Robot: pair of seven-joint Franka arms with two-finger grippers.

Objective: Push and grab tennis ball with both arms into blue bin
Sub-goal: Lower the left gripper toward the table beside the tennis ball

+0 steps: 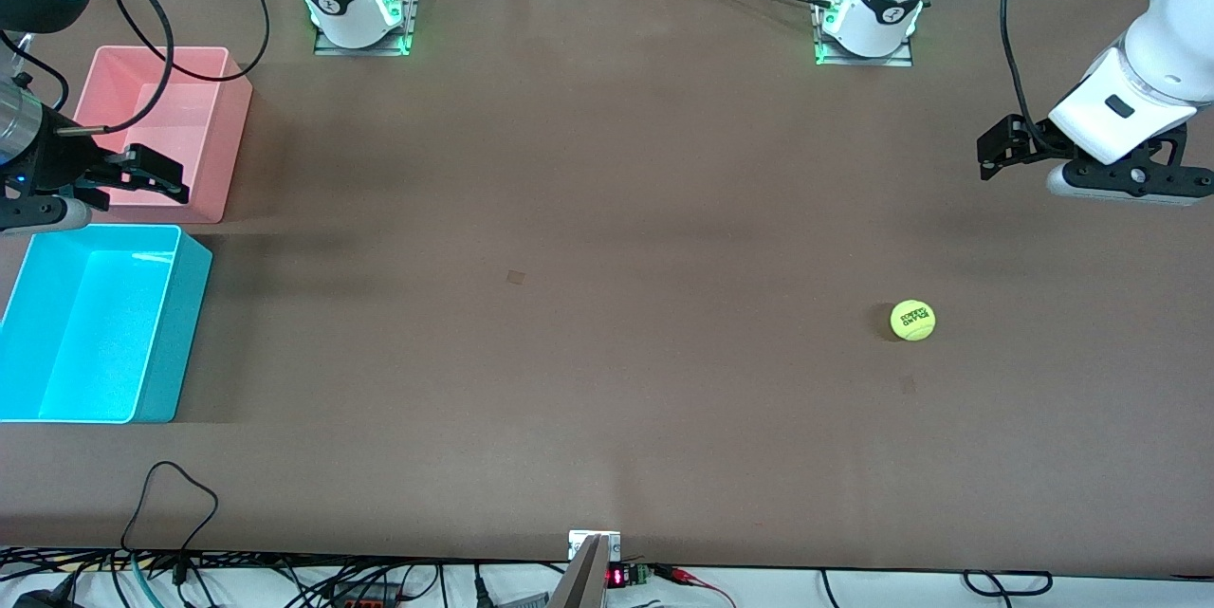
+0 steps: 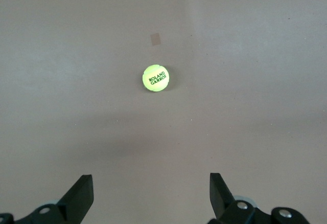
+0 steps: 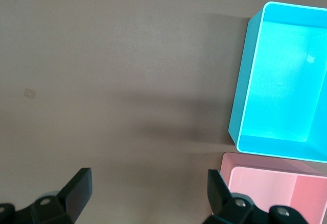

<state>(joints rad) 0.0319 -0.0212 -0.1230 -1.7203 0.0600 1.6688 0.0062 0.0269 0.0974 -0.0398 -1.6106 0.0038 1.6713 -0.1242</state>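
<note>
Ball: tennis ball [image 1: 912, 320] lower right on desk [image 1: 588, 304], below left gripper [image 1: 991, 153], fingers spread, empty.
Bin: blue bin [image 1: 161, 333] at left edge, under right gripper [image 1: 152, 174], fingers apart, empty.

My brown matte surface [image 1: 607, 210] fills nearly the whole frame. Black cables [image 1: 171, 513] trail along its lower left edge, and a pink tub [image 1: 166, 129] sits upper left.
</note>
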